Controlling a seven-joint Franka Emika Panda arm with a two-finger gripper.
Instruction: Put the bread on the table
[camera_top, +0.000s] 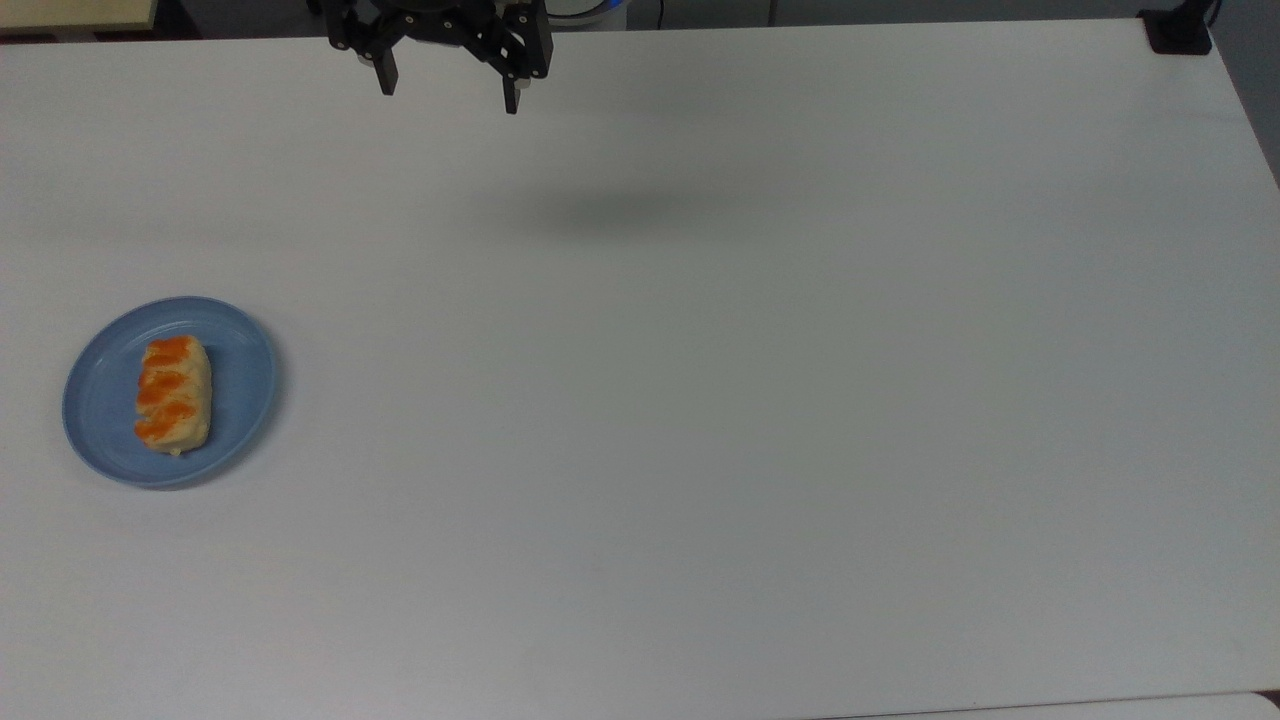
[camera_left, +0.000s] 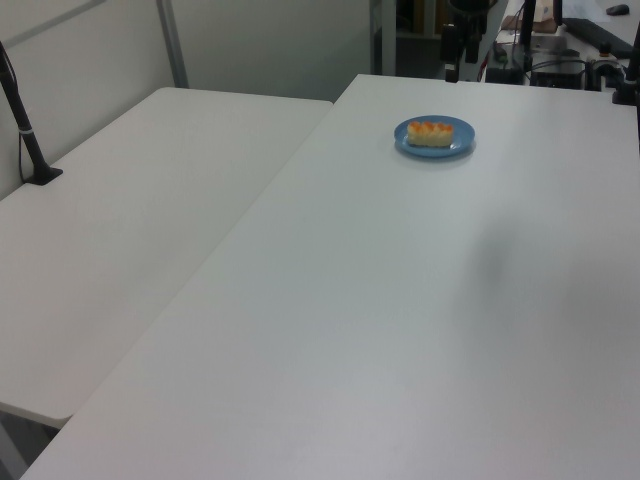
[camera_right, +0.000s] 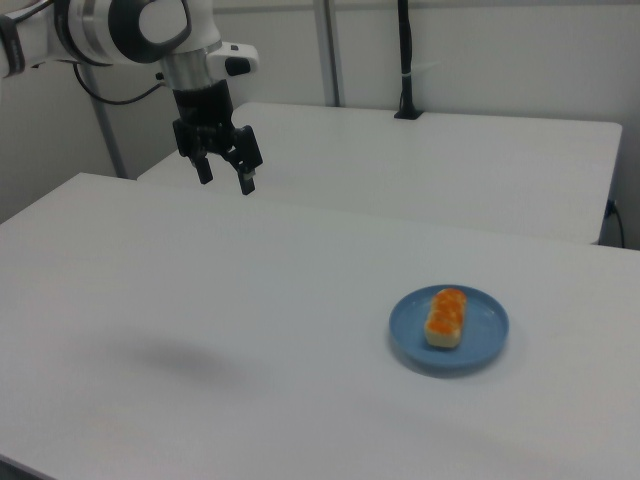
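Observation:
The bread (camera_top: 174, 394), a pale loaf with orange stripes, lies on a round blue plate (camera_top: 240, 375) at the top view's left; it also shows as bread (camera_left: 430, 133) and bread (camera_right: 446, 317) in the side views. The white table (camera_top: 700, 400) spreads under everything. My gripper (camera_top: 448, 98) hangs high above the table's far edge, well away from the bread, open with nothing between its black fingers; in the right view the gripper (camera_right: 226, 182) sits at the upper left.
A second white table (camera_left: 140, 230) adjoins on the left view's left, with a black post (camera_left: 25, 130) on it. A black clamp (camera_top: 1178, 30) sits at the top view's far right corner. The gripper's shadow (camera_top: 615, 212) falls on the table.

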